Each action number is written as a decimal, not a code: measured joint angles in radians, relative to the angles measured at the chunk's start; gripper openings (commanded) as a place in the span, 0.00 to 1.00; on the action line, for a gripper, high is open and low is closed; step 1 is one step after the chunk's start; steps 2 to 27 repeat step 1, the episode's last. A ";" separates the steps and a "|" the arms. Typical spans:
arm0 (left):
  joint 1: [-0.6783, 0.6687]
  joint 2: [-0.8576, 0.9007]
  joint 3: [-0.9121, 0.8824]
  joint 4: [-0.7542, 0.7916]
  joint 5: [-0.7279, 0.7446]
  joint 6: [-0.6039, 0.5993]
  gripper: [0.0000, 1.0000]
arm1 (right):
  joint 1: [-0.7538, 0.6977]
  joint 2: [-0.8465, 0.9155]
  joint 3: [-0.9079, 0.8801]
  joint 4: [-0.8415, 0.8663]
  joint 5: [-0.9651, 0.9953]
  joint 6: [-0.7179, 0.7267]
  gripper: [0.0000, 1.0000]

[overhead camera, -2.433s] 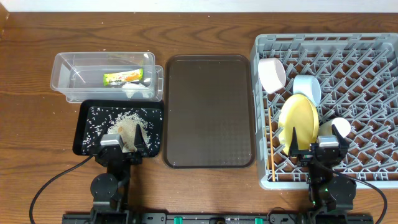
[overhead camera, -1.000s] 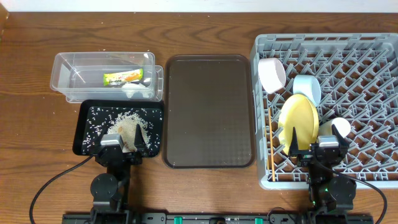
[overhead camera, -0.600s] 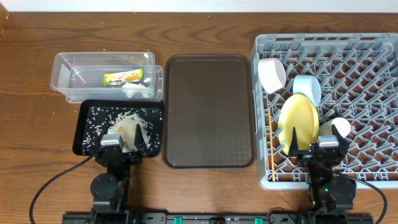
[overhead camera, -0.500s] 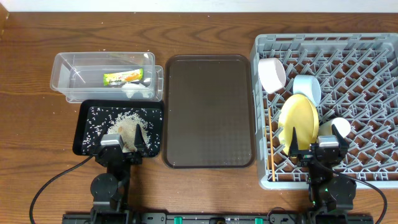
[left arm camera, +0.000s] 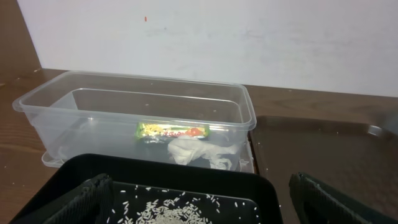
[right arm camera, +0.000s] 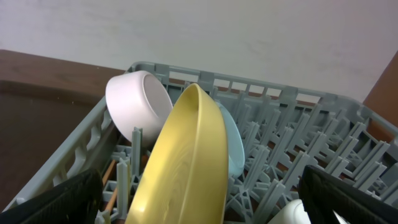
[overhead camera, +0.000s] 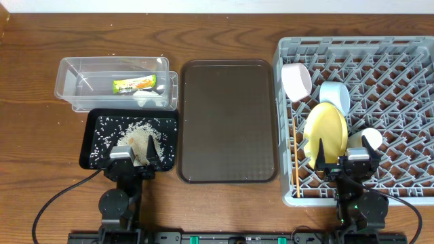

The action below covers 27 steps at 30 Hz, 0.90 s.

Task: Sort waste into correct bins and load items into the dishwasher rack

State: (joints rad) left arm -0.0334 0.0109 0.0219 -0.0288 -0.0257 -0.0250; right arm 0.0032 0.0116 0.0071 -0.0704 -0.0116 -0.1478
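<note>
Overhead: brown tray (overhead camera: 227, 122) between black tray (overhead camera: 87, 146), rack (overhead camera: 400, 88); left hand (overhead camera: 135, 157), right hand (overhead camera: 339, 157) both apart.

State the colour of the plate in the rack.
The plate is yellow, clearest in the right wrist view.

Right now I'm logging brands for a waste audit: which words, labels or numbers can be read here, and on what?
Snack wrapper in the clear tub: it carries printed lettering, too small and blurred to read in either view.
Black tray, brown tray, dishwasher rack, yellow plate: no text visible.
</note>
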 measured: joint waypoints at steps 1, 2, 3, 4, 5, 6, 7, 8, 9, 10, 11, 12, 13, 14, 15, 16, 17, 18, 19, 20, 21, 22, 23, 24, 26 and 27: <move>0.000 0.000 0.000 0.000 0.000 0.000 0.93 | 0.000 0.000 0.000 0.000 0.000 0.000 0.99; 0.000 0.000 0.000 0.000 0.000 0.000 0.93 | 0.000 0.000 0.000 0.000 0.000 0.000 0.99; 0.000 0.000 0.000 0.000 0.000 0.000 0.93 | 0.000 0.000 0.000 0.000 0.000 0.000 0.99; 0.000 0.000 0.000 0.000 0.000 0.000 0.93 | 0.000 0.000 0.000 0.000 0.000 0.000 0.99; 0.000 0.000 0.000 0.000 0.000 0.000 0.93 | 0.000 0.000 0.000 0.000 0.000 0.000 0.99; 0.000 0.000 0.000 0.000 0.000 0.000 0.93 | 0.000 0.000 0.000 0.000 0.000 0.000 0.99; 0.000 0.000 0.000 0.000 0.000 0.000 0.93 | 0.000 0.000 0.000 0.000 0.000 0.000 0.99; 0.000 0.000 0.000 0.000 0.000 0.000 0.93 | 0.000 0.000 0.000 0.000 0.000 0.000 0.99; 0.000 0.000 0.000 0.000 0.000 0.000 0.93 | 0.000 0.000 0.000 0.000 0.000 0.000 0.99; 0.000 0.000 0.000 0.000 0.000 0.000 0.93 | 0.000 0.000 0.000 0.000 0.000 0.000 0.99; 0.000 0.000 0.000 0.000 0.000 0.000 0.93 | 0.000 0.000 0.000 0.000 0.000 0.000 0.99; 0.000 0.000 0.000 0.000 0.000 0.000 0.93 | 0.000 0.000 0.000 0.000 0.000 0.000 0.99; 0.000 0.000 0.000 0.000 0.000 0.000 0.93 | 0.000 0.000 0.000 0.000 0.000 0.000 0.99; 0.000 0.000 0.000 0.000 0.000 0.000 0.93 | 0.000 0.000 0.000 0.000 0.000 0.000 0.99; 0.000 0.000 0.000 0.000 0.000 0.000 0.93 | 0.000 0.000 0.000 0.000 0.000 0.000 0.99; 0.000 0.000 0.000 0.000 0.000 0.000 0.93 | 0.000 0.000 0.000 0.000 0.000 0.000 0.99; 0.000 0.000 0.000 0.000 0.000 0.000 0.93 | 0.000 0.000 0.000 0.000 0.000 0.000 0.99; 0.000 0.000 0.000 0.000 0.000 0.000 0.93 | 0.000 0.000 0.000 0.000 0.000 0.000 0.99; 0.000 0.000 0.000 0.000 0.000 0.000 0.93 | 0.000 0.000 0.000 0.000 0.000 0.000 0.99; 0.000 0.000 0.000 0.000 0.000 0.000 0.93 | 0.000 0.000 0.000 0.000 0.000 0.000 0.99; 0.000 0.000 0.000 0.000 0.000 0.000 0.93 | 0.000 0.000 0.000 0.000 0.000 0.000 0.99; 0.000 0.000 0.000 0.000 0.000 0.000 0.93 | 0.000 0.000 0.000 0.000 0.000 0.000 0.99; 0.000 0.000 0.000 0.000 0.000 0.000 0.93 | 0.000 0.000 0.000 0.000 0.000 0.000 0.99; 0.000 0.000 0.000 0.000 0.000 0.000 0.93 | 0.000 0.000 0.000 0.000 0.000 0.000 0.99; 0.000 0.000 0.000 0.000 0.000 0.000 0.93 | 0.000 0.000 0.000 0.000 0.000 0.000 0.99; 0.000 0.000 0.000 0.000 0.000 0.000 0.93 | 0.000 0.000 0.000 0.000 0.000 0.000 0.99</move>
